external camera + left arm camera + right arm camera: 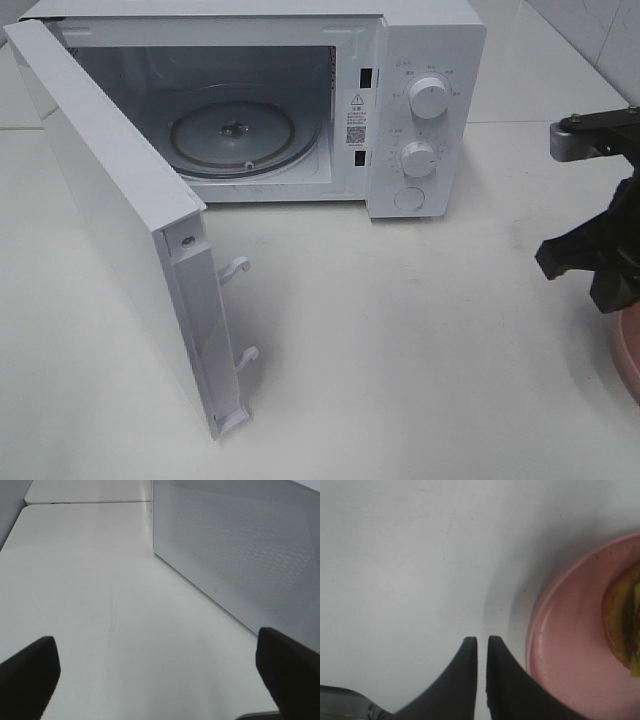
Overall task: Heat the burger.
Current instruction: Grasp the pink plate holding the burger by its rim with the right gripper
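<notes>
White table, tiled wall behind; L fingers wide apart, R fingers nearly closed, both empty.

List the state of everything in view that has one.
Door: wide open.
Turntable: bare.
Burger: on the plate, untouched.
Left gripper: open, empty.
Right gripper: almost shut, empty, beside the plate.
</notes>
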Controlling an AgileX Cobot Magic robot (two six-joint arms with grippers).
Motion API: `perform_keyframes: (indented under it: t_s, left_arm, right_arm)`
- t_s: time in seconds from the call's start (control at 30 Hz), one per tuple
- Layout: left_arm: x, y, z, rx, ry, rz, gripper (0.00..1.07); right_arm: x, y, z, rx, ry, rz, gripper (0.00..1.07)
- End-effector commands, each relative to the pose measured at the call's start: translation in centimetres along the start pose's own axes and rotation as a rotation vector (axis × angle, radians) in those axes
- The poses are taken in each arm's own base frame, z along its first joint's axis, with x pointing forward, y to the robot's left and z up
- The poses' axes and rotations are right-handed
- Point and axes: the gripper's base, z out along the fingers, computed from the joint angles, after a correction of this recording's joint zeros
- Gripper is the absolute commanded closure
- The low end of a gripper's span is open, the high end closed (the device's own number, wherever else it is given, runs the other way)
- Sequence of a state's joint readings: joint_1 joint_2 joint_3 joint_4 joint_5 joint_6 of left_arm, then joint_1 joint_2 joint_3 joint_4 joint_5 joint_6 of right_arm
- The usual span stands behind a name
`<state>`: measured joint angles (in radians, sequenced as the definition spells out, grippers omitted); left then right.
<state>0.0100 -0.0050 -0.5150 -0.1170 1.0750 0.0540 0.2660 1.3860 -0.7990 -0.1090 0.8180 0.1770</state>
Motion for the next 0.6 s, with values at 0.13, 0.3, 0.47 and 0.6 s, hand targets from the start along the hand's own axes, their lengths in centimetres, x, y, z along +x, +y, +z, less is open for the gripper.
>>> perform_keyframes:
  t_s: [0.13,0.3,0.47,0.6]
  left_arm:
    - [0.0,-0.1,-0.3,0.013,-0.027,-0.002,0.07]
    - [0.0,-0.1,-0.3,0.013,-0.027,-0.002,0.07]
    - [0.0,-0.1,-0.3,0.013,-0.027,-0.002,0.07]
    - [0.0,-0.1,-0.3,0.013,-0.027,-0.002,0.07]
  right_arm:
    - [1.0,-1.7,-0.6,0.029,0.049,-0.036,0.85]
    - [1.7,-2.1,0.0,0.037,0.073,-0.072,0.52]
    - [2.5,-2.3,1.0,0.057,0.087,-0.096,0.1]
    - [3.0,-2.3,1.4,0.067,0.101,-0.108,0.05]
